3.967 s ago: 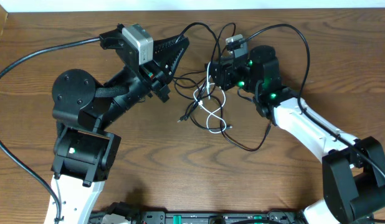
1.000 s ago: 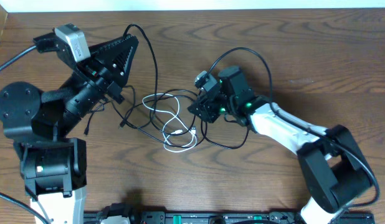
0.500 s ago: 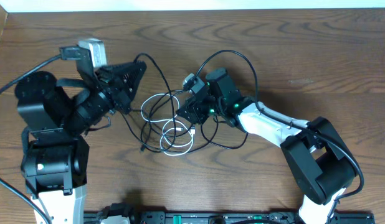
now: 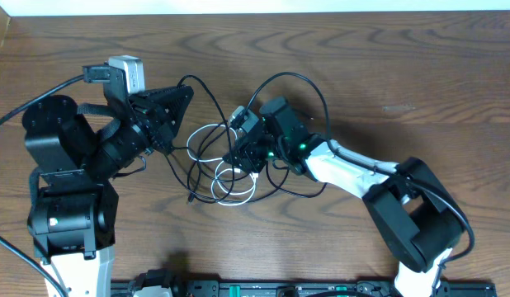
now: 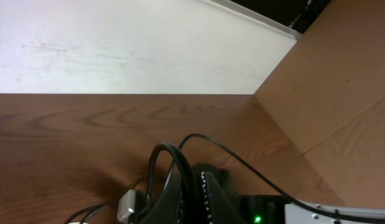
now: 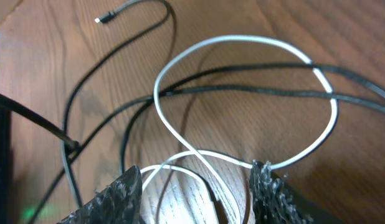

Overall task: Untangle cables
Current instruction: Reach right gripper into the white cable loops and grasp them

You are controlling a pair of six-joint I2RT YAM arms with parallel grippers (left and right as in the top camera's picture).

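item 1, table (image 4: 420,66): dark wood, seen from overhead; everything below sits on it or over it.

item 2, black cables (image 4: 292,73): i count several thin cords heaped just left of the table's centre. one rises in a tall arc toward 12 o'clock and comes down past the right arm. others run out flat toward 6 and 7 o'clock, where a loose end (image 4: 190,198) lies on the wood. in the right wrist view two of them cross the white loop side by side, and a small plug (image 6: 103,18) lies free at 11 o'clock.

item 3, white cable (image 6: 242,38): shorter, folded into overlapping loops in the lower middle of the heap, with the black cords crossing it. i cannot tell which strand lies on top at each crossing.

item 4, left gripper (image 4: 186,91): at 10 o'clock from the heap, raised, its fingers pointing toward 3 o'clock. it is closed on one of the black cables, which curls up out of the tips in the left wrist view and drops toward 7 o'clock. that view is otherwise tilted up at a pale wall (image 5: 118,43) and a brown board (image 5: 342,93).

item 5, right gripper (image 6: 199,186): low over the heap's 2 o'clock edge. the two fingers stand apart with the white cable running between them. i see nothing pinched; the fingers grip no strand.
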